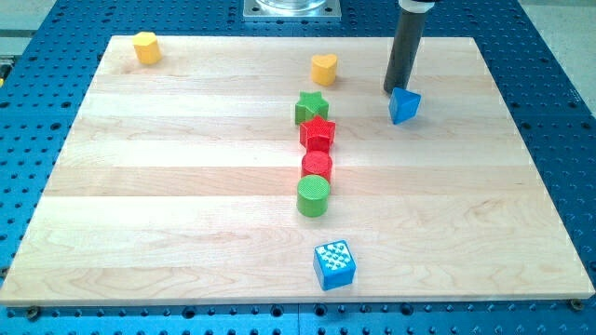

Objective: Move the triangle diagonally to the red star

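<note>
The blue triangle [404, 105] lies on the wooden board toward the view's upper right. My tip [393, 90] sits right at its upper left edge, touching or nearly touching it. The red star [318, 133] lies near the board's middle, to the left of and slightly below the triangle. It heads a tight column: the green star [311, 108] just above it, the red cylinder [317, 167] and the green cylinder [313, 196] below it.
A yellow heart [323, 68] lies above the green star. A yellow hexagon-like block [145, 46] sits at the board's top left corner. A blue cube [334, 264] lies near the bottom edge. The board [168, 186] rests on a blue perforated table.
</note>
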`<state>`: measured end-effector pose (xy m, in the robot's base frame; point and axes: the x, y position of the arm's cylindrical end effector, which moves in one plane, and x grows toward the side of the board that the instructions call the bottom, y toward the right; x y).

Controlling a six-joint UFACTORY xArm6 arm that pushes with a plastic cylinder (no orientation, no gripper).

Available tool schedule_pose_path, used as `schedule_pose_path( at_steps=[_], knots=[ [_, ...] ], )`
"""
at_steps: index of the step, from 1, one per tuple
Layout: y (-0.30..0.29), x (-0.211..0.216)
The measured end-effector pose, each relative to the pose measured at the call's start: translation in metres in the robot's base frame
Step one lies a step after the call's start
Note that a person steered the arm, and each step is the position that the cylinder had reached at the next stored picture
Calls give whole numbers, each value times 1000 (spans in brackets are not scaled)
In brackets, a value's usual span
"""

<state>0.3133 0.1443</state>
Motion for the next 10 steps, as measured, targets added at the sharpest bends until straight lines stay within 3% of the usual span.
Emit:
schedule_pose_path(
  at_steps=[2,3,6,10],
  knots=[
    [-83,17],
    [-75,54],
    [38,48],
    [114,50]
  ],
)
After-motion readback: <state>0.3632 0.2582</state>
